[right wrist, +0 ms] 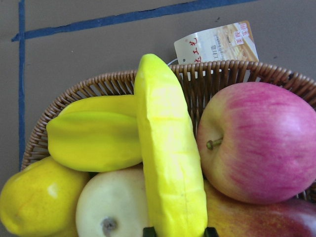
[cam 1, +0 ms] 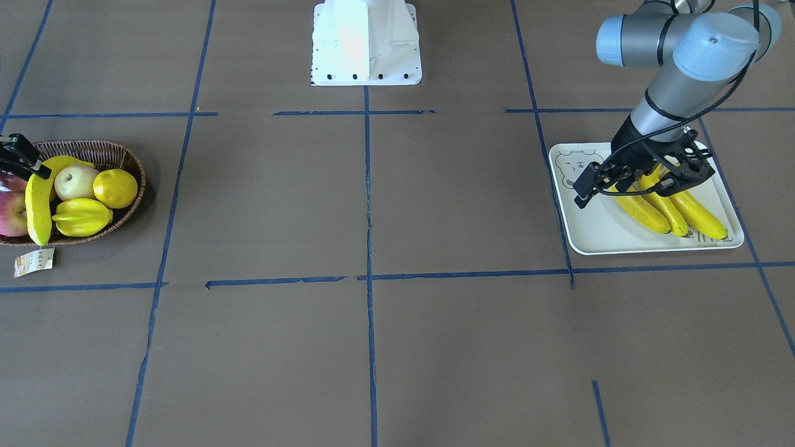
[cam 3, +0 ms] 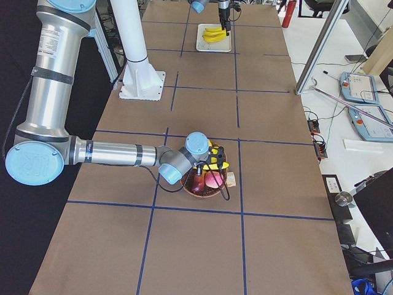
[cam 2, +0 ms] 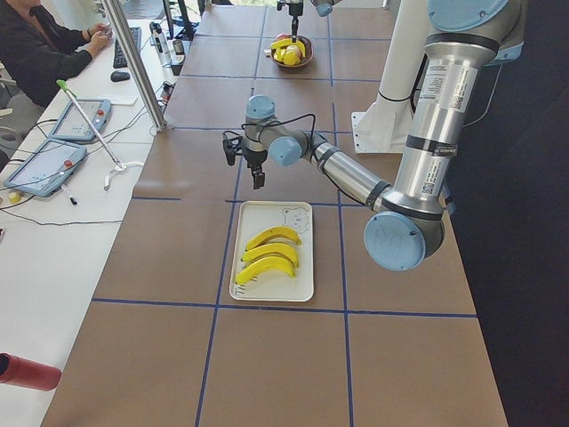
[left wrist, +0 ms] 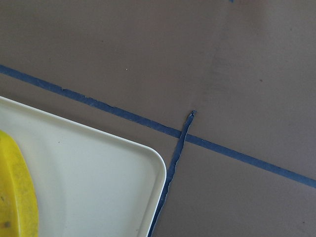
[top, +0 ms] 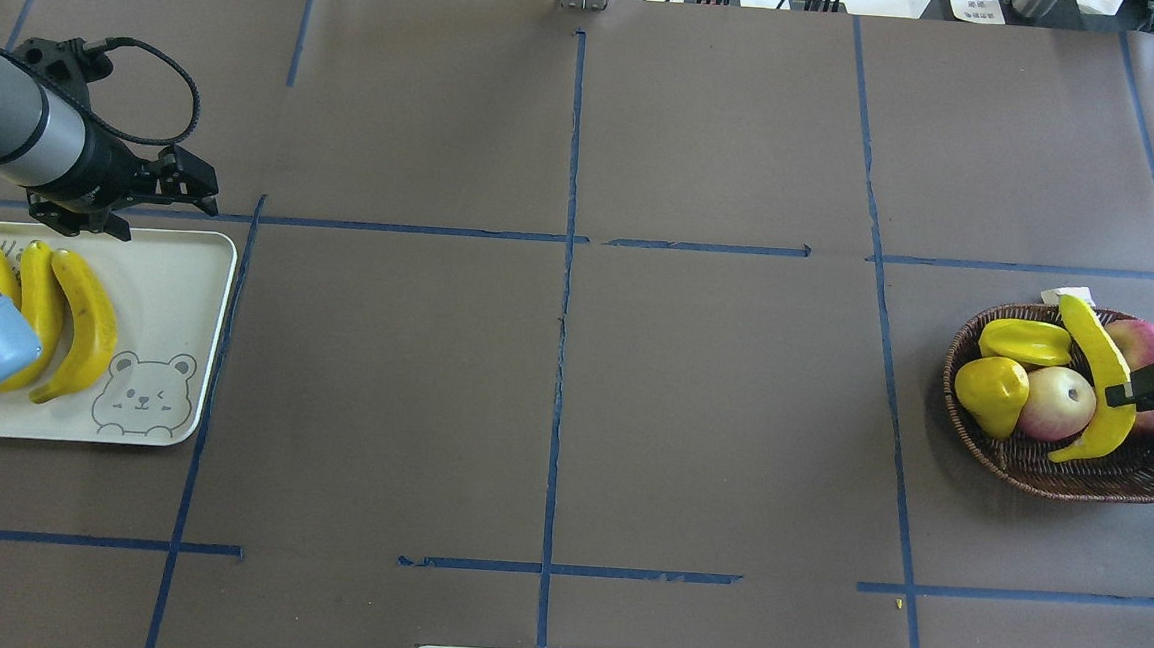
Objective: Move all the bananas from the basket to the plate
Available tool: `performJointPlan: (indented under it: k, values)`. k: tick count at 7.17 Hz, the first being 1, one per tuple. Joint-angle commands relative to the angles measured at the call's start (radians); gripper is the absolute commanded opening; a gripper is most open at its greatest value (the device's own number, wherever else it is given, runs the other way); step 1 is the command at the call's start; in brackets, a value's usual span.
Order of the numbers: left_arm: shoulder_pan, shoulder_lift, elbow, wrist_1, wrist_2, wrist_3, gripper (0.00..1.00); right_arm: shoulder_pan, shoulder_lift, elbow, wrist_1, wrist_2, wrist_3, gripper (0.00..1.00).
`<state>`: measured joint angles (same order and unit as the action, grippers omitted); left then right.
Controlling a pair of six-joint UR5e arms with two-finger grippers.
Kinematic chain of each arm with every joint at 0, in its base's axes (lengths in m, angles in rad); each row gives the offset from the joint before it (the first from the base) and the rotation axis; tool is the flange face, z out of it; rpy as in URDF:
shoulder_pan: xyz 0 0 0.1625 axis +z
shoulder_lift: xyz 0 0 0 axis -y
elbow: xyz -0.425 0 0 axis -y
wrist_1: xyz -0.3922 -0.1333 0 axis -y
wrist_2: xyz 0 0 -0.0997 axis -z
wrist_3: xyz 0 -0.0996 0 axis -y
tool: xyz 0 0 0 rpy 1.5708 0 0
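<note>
One yellow banana lies across the other fruit in the brown wicker basket at the right. My right gripper is shut on the banana's middle, and its fingertips show on either side of the banana in the right wrist view. Three bananas lie side by side on the cream plate with the bear print, at the left. Above the plate's far edge my left gripper hangs open and holds nothing. The left wrist view shows only a corner of the plate and a bit of banana.
The basket also holds a starfruit, a yellow lemon and apples. A paper tag lies beside the basket. The white robot base stands at the table's middle edge. A person sits at a side desk.
</note>
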<state>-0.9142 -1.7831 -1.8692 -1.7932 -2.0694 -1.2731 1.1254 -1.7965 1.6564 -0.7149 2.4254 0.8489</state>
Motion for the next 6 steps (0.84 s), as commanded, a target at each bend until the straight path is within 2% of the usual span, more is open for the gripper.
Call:
performJointPlan:
  k: [1,2,3,4,6]
  values:
    - [0.000,-0.001,-0.004,0.000,-0.001,0.000,1.00,0.093,-0.012,0.037,0.012,0.053,-0.001,0.00]
    - [0.000,-0.001,-0.007,0.000,-0.001,0.000,1.00,0.143,-0.046,0.101,0.015,0.058,-0.004,0.00]
    - [0.000,-0.001,-0.010,0.000,-0.003,0.000,1.00,0.192,-0.043,0.161,0.011,0.102,-0.007,0.00]
    - [0.002,-0.004,-0.016,-0.002,-0.006,-0.002,1.00,0.191,-0.008,0.195,0.006,0.141,-0.001,0.00]
    - [0.024,-0.089,-0.001,-0.015,-0.009,-0.043,1.00,0.055,0.166,0.200,-0.049,0.127,0.045,0.00]
